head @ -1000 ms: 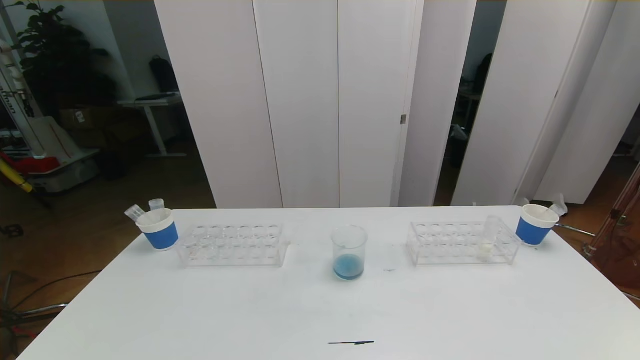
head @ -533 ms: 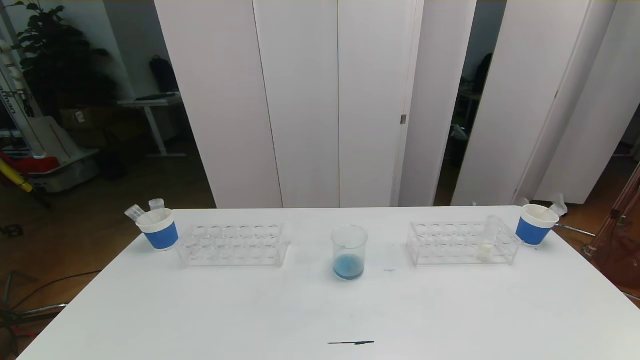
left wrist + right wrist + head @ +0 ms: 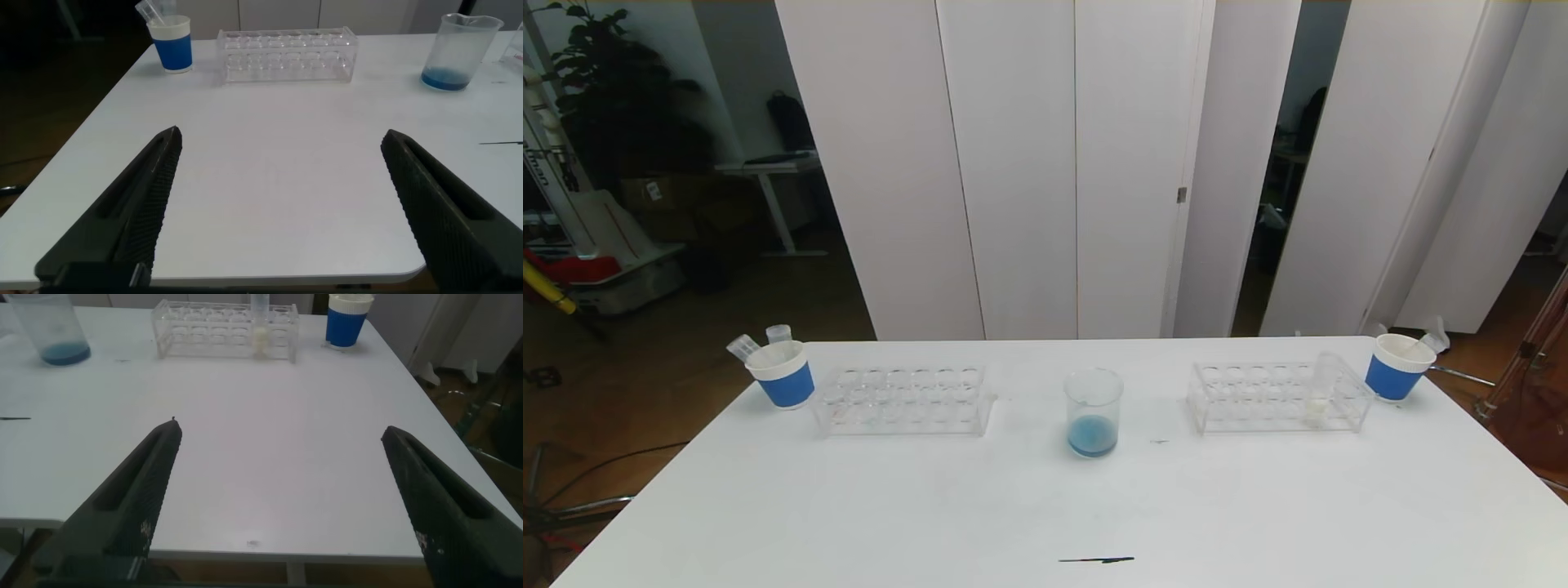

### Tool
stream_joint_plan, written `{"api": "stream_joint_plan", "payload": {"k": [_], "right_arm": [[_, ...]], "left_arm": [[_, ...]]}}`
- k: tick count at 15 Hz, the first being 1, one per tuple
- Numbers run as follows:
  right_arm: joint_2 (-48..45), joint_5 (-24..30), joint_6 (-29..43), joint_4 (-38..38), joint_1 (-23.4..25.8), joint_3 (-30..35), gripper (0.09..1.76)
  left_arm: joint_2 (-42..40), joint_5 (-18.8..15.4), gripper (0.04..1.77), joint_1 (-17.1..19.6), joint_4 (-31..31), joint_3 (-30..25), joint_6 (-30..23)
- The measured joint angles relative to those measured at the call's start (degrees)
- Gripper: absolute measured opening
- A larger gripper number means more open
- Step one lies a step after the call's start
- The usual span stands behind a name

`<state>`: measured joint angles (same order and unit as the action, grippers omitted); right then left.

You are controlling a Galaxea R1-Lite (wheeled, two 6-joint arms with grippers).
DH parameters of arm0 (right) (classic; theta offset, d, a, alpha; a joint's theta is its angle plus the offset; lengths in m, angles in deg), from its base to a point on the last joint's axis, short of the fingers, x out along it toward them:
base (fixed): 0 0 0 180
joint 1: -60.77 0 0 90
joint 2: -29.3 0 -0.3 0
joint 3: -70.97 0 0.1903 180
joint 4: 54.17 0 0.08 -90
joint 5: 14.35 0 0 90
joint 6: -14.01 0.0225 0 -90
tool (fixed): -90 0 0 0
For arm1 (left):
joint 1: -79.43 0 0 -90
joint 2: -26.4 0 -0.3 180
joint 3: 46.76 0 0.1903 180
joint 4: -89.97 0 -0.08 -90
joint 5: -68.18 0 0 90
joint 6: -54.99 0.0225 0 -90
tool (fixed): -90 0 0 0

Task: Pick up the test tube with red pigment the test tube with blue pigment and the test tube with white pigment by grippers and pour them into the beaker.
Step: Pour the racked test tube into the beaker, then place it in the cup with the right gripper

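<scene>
Clear glass beaker [image 3: 1093, 411] stands mid-table, a shallow blue layer at its bottom. To its right, a clear rack [image 3: 1278, 398] holds the white tube [image 3: 1321, 389], upright in a slot near the rack's right end, cream-white at its base. Just beyond that end, a blue-banded cup [image 3: 1397, 367] with an empty tube [image 3: 1431, 336] leaning out. To the beaker's left, a second rack [image 3: 903, 399], all slots empty as far as can be seen. Past it, near the table's left edge, another banded cup [image 3: 783, 374] with two clear tubes [image 3: 744, 348] poking up. No blue-bottomed tube identifiable anywhere; cannot tell whether the cups' tubes carry pigment. A short dark streak [image 3: 1096, 560] lies on the table [image 3: 1045, 506] near the front edge.

Neither arm shows in the head view. Left gripper [image 3: 282, 204] hangs low at the near edge, jaws spread wide, nothing between them. Right gripper [image 3: 282, 498] likewise at the near edge, jaws wide apart and empty. Open tabletop lies between both grippers and the racks.

Against the earlier frames: nothing on the table has shifted.
</scene>
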<state>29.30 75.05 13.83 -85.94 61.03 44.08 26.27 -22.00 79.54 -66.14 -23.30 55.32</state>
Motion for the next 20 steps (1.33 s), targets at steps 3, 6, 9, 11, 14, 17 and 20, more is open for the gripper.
{"api": "stream_joint_plan", "payload": {"k": [3,6,9,11,14,17,20], "right_arm": [[0.02,-0.17,0.28,-0.06,-0.05,0.00,1.75],[0.00,-0.20,0.32,-0.09,-0.09,-0.02,1.75],[0.00,-0.22,0.40,-0.20,-0.02,-0.06,1.75],[0.00,-0.24,0.51,-0.55,-0.05,-0.09,1.75],[0.51,-0.45,0.54,-0.72,-0.27,-2.45,1.75],[3.44,-0.55,0.54,-0.52,-0.37,-8.11,1.75],[9.47,-0.77,0.48,-0.06,-0.62,-14.34,1.75]], "left_arm": [[0.02,0.00,1.74,0.00,-0.01,0.00,0.02],[0.02,0.00,1.74,0.02,-0.01,0.00,0.02],[0.04,0.00,1.74,0.02,-0.01,0.00,0.02],[0.04,0.02,1.74,0.02,-0.01,0.00,0.02],[0.06,0.02,1.74,0.00,0.00,0.00,0.02],[0.06,0.00,1.74,0.00,-0.01,0.00,0.00],[0.06,0.00,1.74,0.00,-0.01,0.00,0.00]]}}
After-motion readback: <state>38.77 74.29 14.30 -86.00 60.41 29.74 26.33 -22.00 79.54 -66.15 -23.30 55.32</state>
